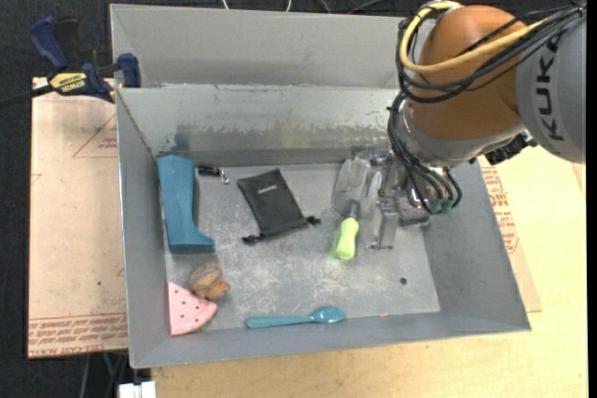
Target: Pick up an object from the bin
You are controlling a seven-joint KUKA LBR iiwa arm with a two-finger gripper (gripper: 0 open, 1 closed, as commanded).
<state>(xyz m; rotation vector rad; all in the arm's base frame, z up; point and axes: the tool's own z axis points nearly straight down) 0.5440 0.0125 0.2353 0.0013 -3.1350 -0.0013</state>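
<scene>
Approach stage: claw [384,233] hangs low in the bin [280,289], just right of a lime-green tube [346,238]; its opening cannot be told. Next probably means centring over the tube, then closing.

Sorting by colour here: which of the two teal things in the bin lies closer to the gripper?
The teal spoon by the bin's lower edge, its bowl end toward the gripper. The teal boot lies farther off, by the view's left wall.
</scene>
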